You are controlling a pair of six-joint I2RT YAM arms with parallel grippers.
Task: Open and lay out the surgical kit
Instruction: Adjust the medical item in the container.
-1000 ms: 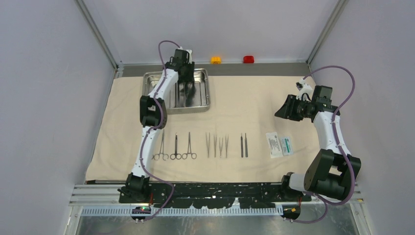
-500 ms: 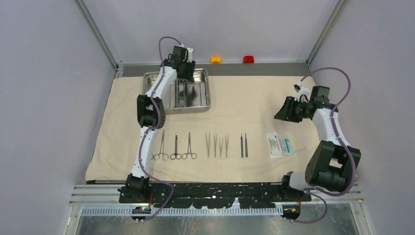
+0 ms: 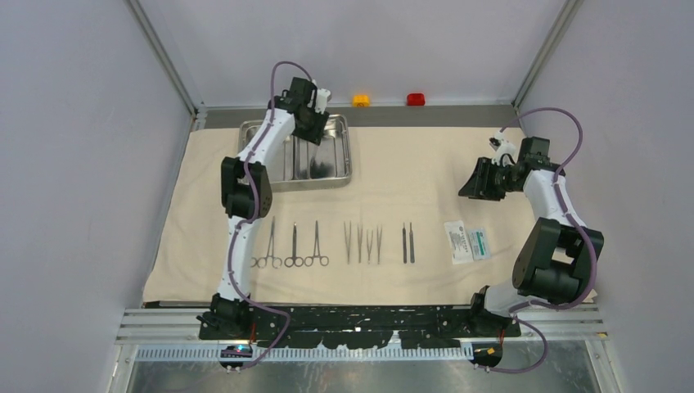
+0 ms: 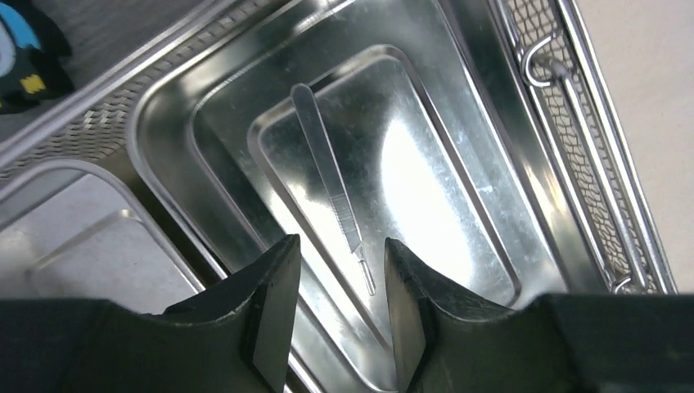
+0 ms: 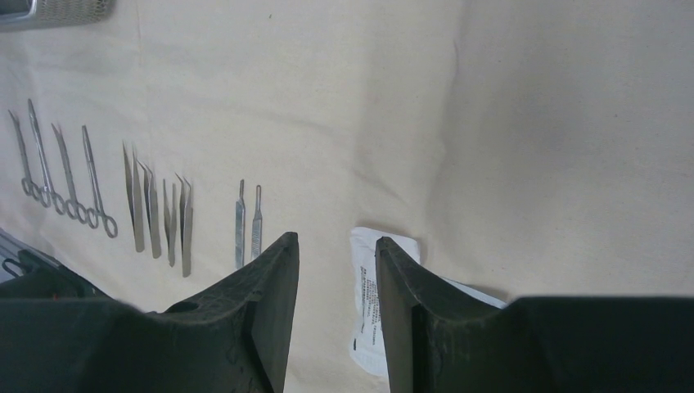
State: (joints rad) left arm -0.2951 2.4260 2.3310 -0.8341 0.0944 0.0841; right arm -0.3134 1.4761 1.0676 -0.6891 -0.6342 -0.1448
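Note:
The beige cloth wrap (image 3: 409, 164) lies spread out flat. The steel tray (image 3: 348, 155) stands on its far left part. My left gripper (image 3: 311, 131) is open above the tray; in the left wrist view (image 4: 341, 243) one thin straight tool (image 4: 331, 184) lies in the compartment below the jaws, untouched. On the cloth's near part lie in a row four ring-handled instruments (image 3: 294, 246), several tweezers (image 3: 363, 244), two thin straight tools (image 3: 407, 243) and the white-and-green packet (image 3: 468, 242). My right gripper (image 3: 476, 184) is open and empty, above the cloth beyond the packet (image 5: 368, 290).
An orange button (image 3: 361, 100) and a red button (image 3: 416, 99) sit on the back ledge. A small black-and-blue block (image 4: 24, 49) lies beyond the tray. A wire-mesh rim (image 4: 573, 164) runs along the tray's side. Grey walls close in both sides.
My left gripper has shifted a little toward the front over the tray, and its elbow has swung left. My right gripper has hardly moved. Nothing was picked up.

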